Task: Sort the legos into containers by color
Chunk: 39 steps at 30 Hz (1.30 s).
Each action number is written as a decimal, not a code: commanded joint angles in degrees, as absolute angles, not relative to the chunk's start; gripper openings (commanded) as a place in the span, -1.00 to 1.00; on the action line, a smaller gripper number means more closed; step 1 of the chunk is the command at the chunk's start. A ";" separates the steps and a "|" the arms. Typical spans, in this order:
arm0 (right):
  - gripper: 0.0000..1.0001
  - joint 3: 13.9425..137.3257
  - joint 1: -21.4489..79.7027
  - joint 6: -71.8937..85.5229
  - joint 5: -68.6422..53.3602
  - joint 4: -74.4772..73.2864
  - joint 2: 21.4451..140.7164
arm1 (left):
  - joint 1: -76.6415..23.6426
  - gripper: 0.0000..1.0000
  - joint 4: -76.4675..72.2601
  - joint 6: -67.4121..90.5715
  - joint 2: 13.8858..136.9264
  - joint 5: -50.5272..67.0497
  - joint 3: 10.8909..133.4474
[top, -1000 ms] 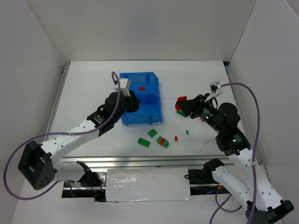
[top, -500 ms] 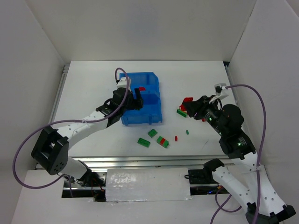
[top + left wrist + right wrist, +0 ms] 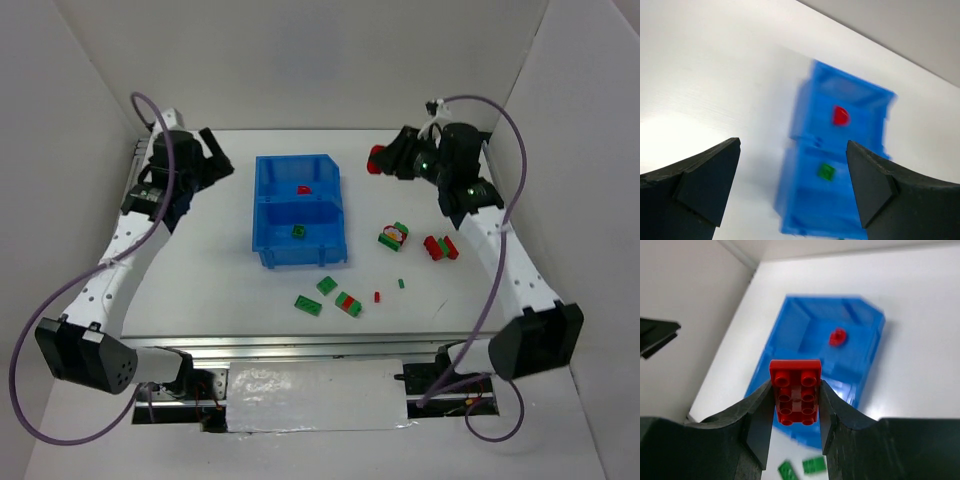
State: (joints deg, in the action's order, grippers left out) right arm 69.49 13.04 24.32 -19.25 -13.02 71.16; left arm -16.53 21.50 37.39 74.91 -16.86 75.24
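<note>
The surface [image 3: 200,260] carries the blue bin [image 3: 300,256] ahead of and below my right pincer [image 3: 795,385], my left pincer [image 3: 792,144] hanging spread and empty beyond it. My right pincer is pinching a red brick [image 3: 795,400]; a red piece [image 3: 837,337] lies in the compartment [image 3: 283,186] nearer it, a green piece [image 3: 298,231] in the other. Step judged: delivering red; next calls for centring over the red compartment before release.
</note>
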 commanded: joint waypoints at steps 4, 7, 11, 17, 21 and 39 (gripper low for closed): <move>-1.00 86.37 6.16 23.99 -41.82 -0.71 88.74 | -7.65 0.99 37.87 31.82 79.45 -23.63 84.20; -1.00 92.34 6.06 25.92 -45.26 -0.18 97.89 | -5.46 0.99 38.92 33.04 79.54 -24.97 81.91; -1.00 92.64 7.55 31.89 -46.06 6.14 104.24 | -5.19 0.99 40.52 34.19 77.61 -18.04 80.43; -1.00 90.18 9.75 41.12 -31.31 6.68 103.10 | -5.01 0.99 44.99 34.63 80.94 -14.33 81.29; -1.00 90.52 12.03 43.50 -22.79 3.44 102.30 | -4.75 0.99 46.75 33.66 85.86 -16.95 81.74; -1.00 122.07 26.63 32.52 -2.21 -25.39 122.78 | -4.66 0.99 49.65 35.76 90.96 -15.38 84.64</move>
